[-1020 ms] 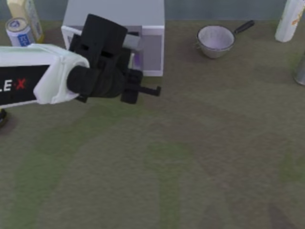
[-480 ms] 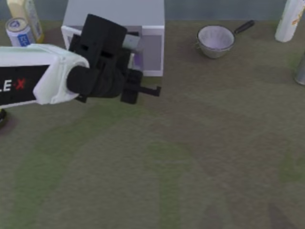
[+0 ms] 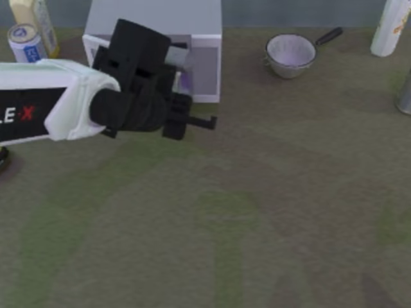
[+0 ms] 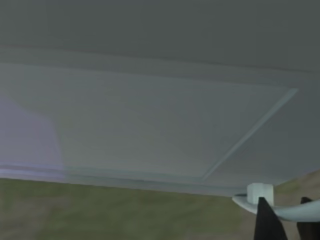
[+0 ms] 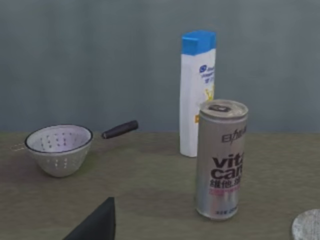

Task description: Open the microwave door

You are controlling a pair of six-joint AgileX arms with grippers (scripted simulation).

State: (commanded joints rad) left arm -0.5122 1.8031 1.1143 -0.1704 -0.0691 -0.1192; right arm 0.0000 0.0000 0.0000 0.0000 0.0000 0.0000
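Note:
The silver-grey microwave [image 3: 154, 16] stands at the back left of the table. Its door [image 3: 90, 46] is closed, and a patch of purple shows on its front. My left arm lies over most of the door. In the left wrist view the door's grey window [image 4: 150, 115] fills the picture, with the white handle [image 4: 260, 191] at its edge. My left gripper [image 3: 196, 120] [image 4: 283, 205] is shut on that handle, in front of the microwave. My right gripper [image 5: 97, 225] is out of the top view; only a dark tip shows.
A white strainer pan [image 3: 291, 54] [image 5: 59, 147] sits right of the microwave. A white bottle [image 3: 390, 25] [image 5: 197, 92] and a silver can [image 3: 404, 93] [image 5: 220, 160] stand at the far right. A can [image 3: 26, 42] and a yellow bottle [image 3: 35, 16] stand at the back left.

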